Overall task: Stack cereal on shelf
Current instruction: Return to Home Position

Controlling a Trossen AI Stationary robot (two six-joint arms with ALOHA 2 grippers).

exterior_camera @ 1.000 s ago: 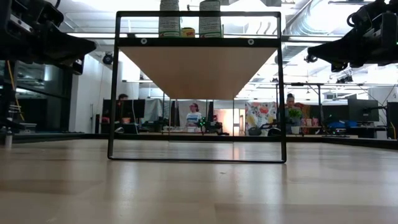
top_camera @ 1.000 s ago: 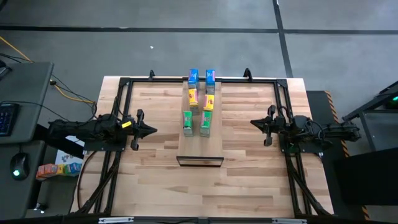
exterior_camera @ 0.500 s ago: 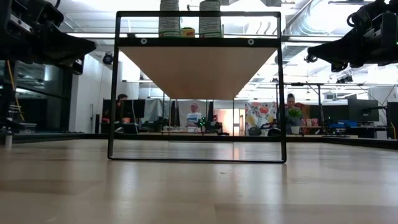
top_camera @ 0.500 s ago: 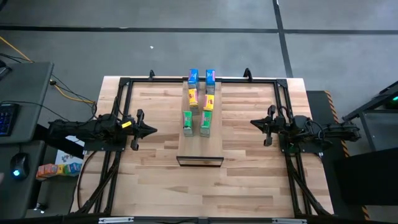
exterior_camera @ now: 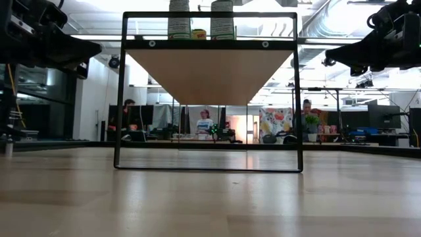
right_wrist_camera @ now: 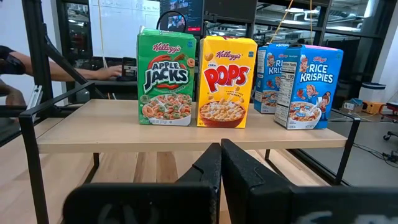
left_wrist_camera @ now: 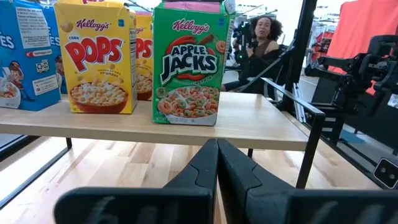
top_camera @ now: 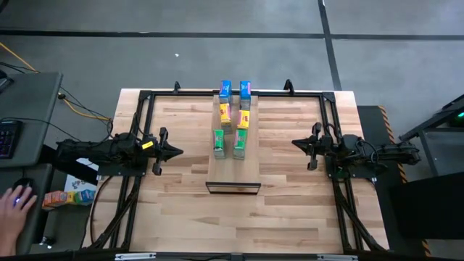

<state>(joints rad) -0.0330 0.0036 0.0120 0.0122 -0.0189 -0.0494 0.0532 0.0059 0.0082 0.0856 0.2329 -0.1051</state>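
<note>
Six small cereal boxes stand upright on the pale shelf [top_camera: 233, 168] in two rows: blue [top_camera: 225, 88], yellow [top_camera: 225, 113] and green [top_camera: 218, 143] on the left, blue [top_camera: 245, 90], yellow [top_camera: 244, 117] and green [top_camera: 241, 142] on the right. In the left wrist view a green Apple Jacks box [left_wrist_camera: 189, 63] and a yellow Pops box [left_wrist_camera: 96, 57] face me. My left gripper [top_camera: 176, 151] is shut and empty left of the shelf. My right gripper [top_camera: 296, 143] is shut and empty right of it.
The shelf stands on a black frame [exterior_camera: 209, 92] above the butcher-block table [top_camera: 290, 210]. Black rails [top_camera: 145, 98] run along the table's sides. A person's hand [top_camera: 13, 206] lies off the table at the left. People show in the room beyond [exterior_camera: 206, 122].
Both arms and the boxes have kept still. A person's hand has come into the high view at the lower left, off the table.
</note>
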